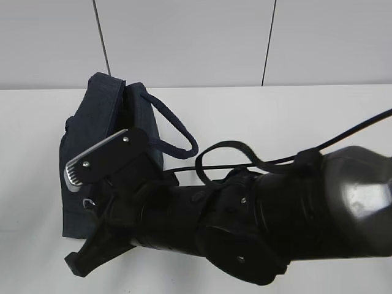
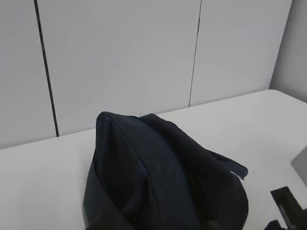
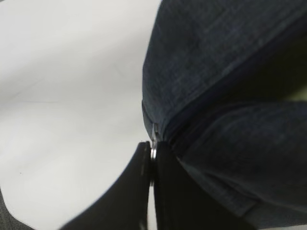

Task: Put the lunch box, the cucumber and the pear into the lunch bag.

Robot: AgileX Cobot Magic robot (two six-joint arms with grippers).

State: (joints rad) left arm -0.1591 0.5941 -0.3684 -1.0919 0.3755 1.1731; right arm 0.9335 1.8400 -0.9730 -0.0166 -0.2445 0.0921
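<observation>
The dark navy lunch bag (image 1: 92, 122) lies on the white table at the left, with one loop handle (image 1: 177, 131) hanging to its right. It fills the lower half of the left wrist view (image 2: 144, 167) and the right side of the right wrist view (image 3: 216, 48). My right gripper (image 3: 153, 155) (image 1: 104, 156) is shut on the metal ring pull (image 3: 153, 152) at the end of the bag's zipper. In the exterior view one of its fingers lies over the bag's near end. My left gripper's jaws do not show clearly. The lunch box, cucumber and pear cannot be made out clearly, but something yellow-green shows inside the bag's opening.
The right arm (image 1: 275, 214) and its cables fill the front of the exterior view and hide the table there. A white panelled wall (image 1: 196, 37) stands behind the table. Bare white tabletop (image 3: 72, 96) lies left of the bag in the right wrist view.
</observation>
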